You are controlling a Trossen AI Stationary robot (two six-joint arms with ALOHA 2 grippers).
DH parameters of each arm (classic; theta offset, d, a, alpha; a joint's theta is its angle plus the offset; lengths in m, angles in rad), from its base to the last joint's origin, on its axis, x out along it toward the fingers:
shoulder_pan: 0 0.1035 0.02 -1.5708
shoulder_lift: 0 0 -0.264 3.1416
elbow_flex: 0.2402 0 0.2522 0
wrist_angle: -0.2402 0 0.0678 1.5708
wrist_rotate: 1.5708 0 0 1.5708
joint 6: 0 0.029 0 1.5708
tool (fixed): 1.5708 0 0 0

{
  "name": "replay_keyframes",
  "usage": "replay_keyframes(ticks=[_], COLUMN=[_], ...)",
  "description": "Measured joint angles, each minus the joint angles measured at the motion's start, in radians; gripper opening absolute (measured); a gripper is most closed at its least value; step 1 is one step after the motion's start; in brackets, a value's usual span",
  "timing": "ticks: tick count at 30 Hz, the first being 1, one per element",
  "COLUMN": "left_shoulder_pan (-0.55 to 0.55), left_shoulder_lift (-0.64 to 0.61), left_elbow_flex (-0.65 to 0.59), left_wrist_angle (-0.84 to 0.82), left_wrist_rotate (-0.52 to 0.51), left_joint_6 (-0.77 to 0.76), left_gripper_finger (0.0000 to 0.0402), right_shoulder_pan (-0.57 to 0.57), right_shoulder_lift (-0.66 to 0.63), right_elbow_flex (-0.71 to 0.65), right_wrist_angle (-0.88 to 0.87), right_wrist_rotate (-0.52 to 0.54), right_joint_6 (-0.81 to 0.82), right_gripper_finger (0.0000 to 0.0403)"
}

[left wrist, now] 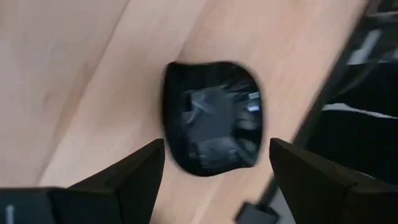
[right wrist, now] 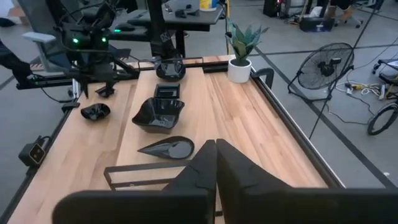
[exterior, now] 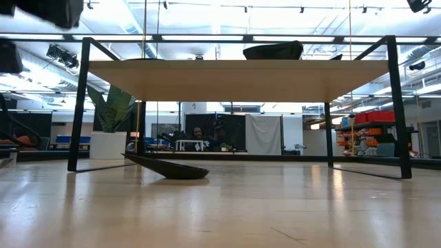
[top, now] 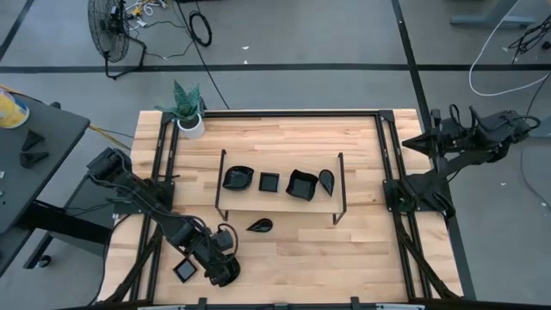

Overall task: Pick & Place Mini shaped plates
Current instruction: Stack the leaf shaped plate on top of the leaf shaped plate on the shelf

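Observation:
A small square black mini plate [top: 184, 269] [left wrist: 211, 115] lies flat on the table at the near left. My left gripper [top: 213, 270] [left wrist: 216, 162] hovers over a wavy black plate to the right of it, open, pointing steeply down, one finger on either side and clear of it. A teardrop plate [top: 259, 226] [exterior: 169, 167] lies on the table in front of the shelf. On the raised shelf [top: 280, 200] rest a wavy plate [top: 237, 178], a small square one [top: 269, 182], a larger square one [top: 301, 184] and a teardrop [top: 326, 180]. My right gripper [right wrist: 216, 155] is shut and drawn back past the table's right edge.
The shelf is a wooden board on a thin black wire frame [top: 341, 185] in the table's middle. A white pot with a green plant [top: 189, 116] stands at the far left corner. Black rails [top: 389, 164] run along the table's left and right sides.

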State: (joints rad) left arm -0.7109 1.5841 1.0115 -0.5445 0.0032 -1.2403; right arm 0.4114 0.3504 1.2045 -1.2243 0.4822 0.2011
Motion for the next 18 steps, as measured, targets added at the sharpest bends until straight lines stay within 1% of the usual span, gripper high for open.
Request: replay_keyframes(ticks=[5, 14, 18], left_shoulder_pan=[-0.001, -0.024, -0.036], left_shoulder_lift=[0.000, 0.000, 0.000], left_elbow_flex=[-0.072, -0.192, -0.237], left_wrist_angle=[0.037, 0.220, 0.253], left_wrist_rotate=[0.037, 0.042, 0.045], left_joint_6=[-0.010, -0.048, -0.073], left_gripper_finger=[0.0291, 0.0290, 0.0287], right_shoulder_pan=[0.000, 0.000, 0.000], right_shoulder_lift=[0.003, 0.003, 0.003], right_elbow_flex=[0.000, 0.000, 0.000], right_wrist_angle=[0.014, 0.017, 0.018], right_wrist_rotate=[-0.003, -0.003, -0.003], right_joint_6=[0.000, 0.000, 0.000], right_gripper_finger=[0.0020, 0.0023, 0.0023])
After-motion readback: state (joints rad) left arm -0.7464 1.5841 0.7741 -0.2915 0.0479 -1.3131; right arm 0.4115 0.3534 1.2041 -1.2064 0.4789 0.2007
